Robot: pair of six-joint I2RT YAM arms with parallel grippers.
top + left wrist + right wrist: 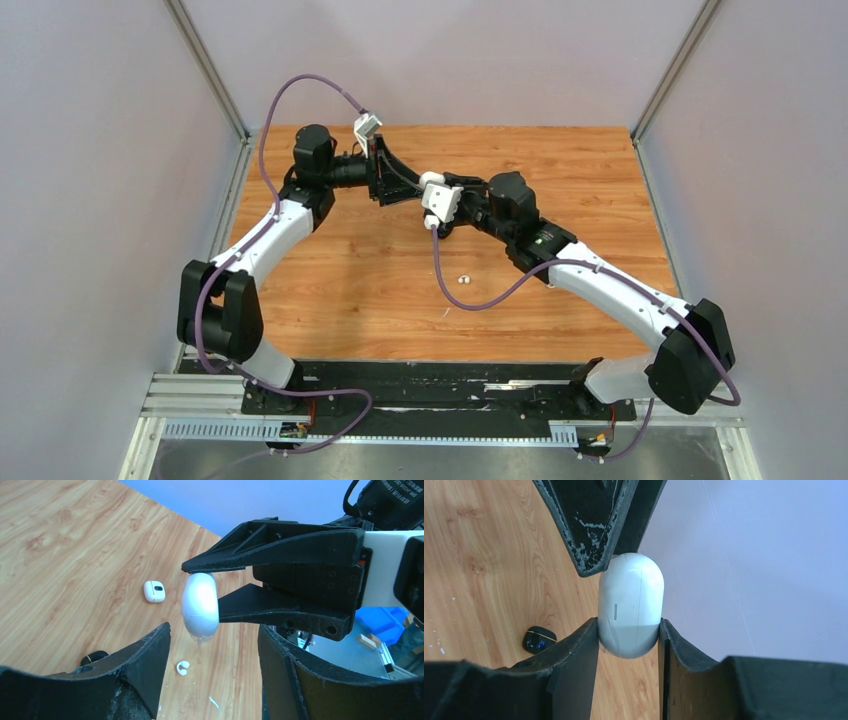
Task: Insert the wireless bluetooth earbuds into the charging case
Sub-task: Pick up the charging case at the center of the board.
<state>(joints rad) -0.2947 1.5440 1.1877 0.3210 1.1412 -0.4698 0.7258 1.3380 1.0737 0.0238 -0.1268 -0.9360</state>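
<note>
Between the two fingers of my right tool [628, 630] sits the white charging case [630, 612], an oval pebble with its seam closed, lifted clear of the counter [350, 290]. That tool is clenched on it, one finger pressed to each side of the case's lower half, while the rounded upper half stands free beyond the fingertips. My left tool [214, 629] faces it from the other side, its fingers spread wide and grasping nothing. From the left wrist the case hangs in the gap beyond them. From the right wrist one of those fingers [591, 540] comes down close against the case's upper end, though I cannot tell whether it touches. Both tools meet over the far middle of the counter, the arms reaching in from either side. Down on the wood, well apart from the case, lies a white earbud [182, 668], a tiny curled shape near my left fingertips in the left wrist view. Farther off on the boards is a small white rounded piece [154, 591] with a dark patch on its face; I cannot tell what it is. A glossy black pebble-shaped piece [539, 639] rests on the counter too, just beside my right tool's left-hand finger in the right wrist view.
</note>
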